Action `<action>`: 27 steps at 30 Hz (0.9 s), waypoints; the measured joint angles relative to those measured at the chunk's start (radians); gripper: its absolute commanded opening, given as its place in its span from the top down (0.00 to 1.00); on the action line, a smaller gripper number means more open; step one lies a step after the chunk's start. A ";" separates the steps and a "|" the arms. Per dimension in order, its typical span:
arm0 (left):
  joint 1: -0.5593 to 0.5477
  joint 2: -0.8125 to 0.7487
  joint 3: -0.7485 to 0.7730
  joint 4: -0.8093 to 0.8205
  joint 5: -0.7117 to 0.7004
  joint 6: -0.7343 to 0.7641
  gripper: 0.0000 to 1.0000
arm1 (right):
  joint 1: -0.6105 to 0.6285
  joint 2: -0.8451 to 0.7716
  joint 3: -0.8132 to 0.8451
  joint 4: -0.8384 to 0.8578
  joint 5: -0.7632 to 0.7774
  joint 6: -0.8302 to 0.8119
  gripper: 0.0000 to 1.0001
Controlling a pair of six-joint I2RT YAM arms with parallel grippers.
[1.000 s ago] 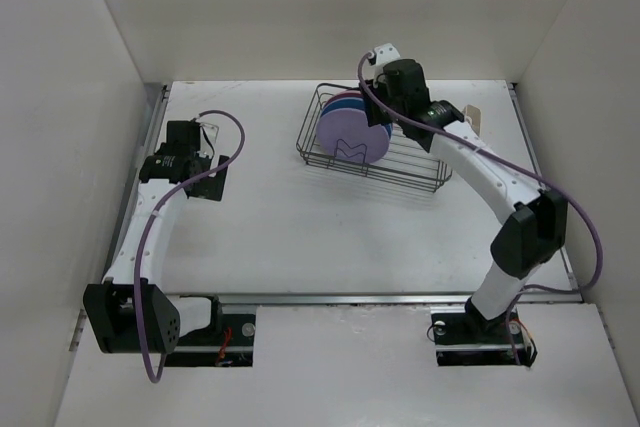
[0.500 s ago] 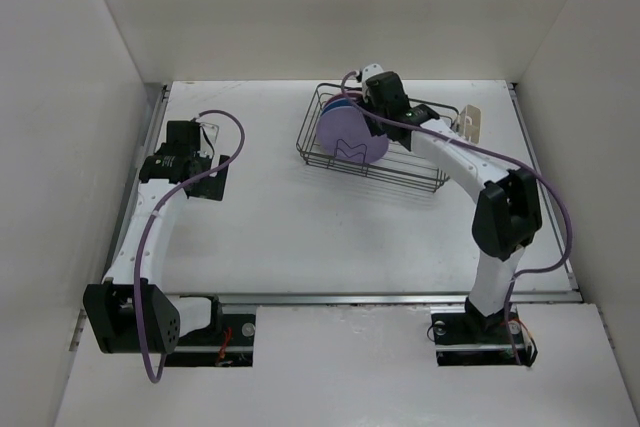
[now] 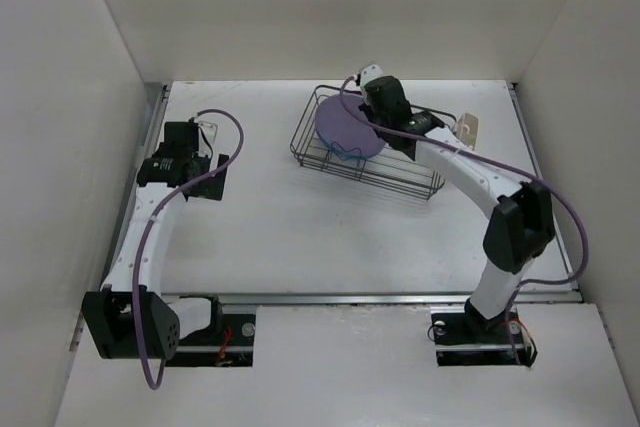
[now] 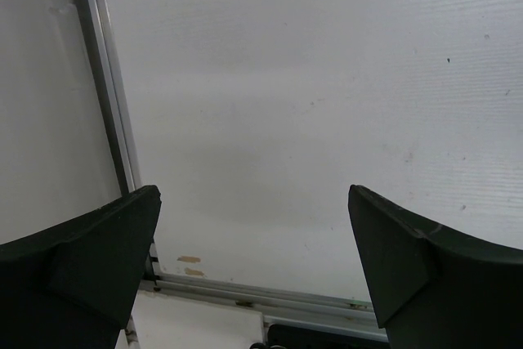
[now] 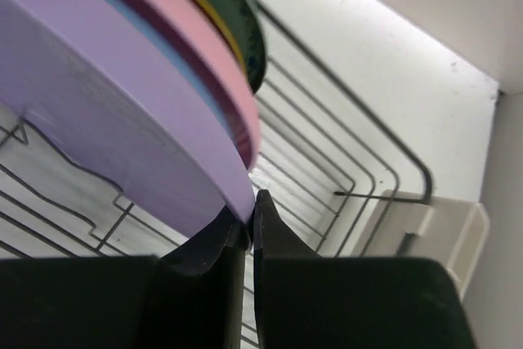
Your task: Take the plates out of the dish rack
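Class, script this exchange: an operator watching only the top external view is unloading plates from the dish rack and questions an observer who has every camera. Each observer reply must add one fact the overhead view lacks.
Operator: Has the right gripper caught the lavender plate?
Observer: Yes. The right wrist view shows its fingers pinched on that plate's rim.
Operator: What sits behind it in the dish rack?
Observer: A blue plate, a pink plate, then a smaller plate with a yellow back.
Operator: And the left gripper?
Observer: Open, with nothing between its fingers, above the table.
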 measured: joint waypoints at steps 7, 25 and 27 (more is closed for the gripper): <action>0.000 0.000 0.000 0.000 0.009 0.000 0.01 | 0.061 -0.212 -0.004 0.049 0.048 0.019 1.00; 0.000 0.024 0.190 -0.053 0.112 -0.102 0.01 | 0.196 0.221 -0.047 -0.071 -0.661 0.290 0.96; 0.000 0.036 0.190 -0.067 0.137 -0.105 0.02 | 0.203 0.241 -0.047 -0.076 -0.694 0.329 0.86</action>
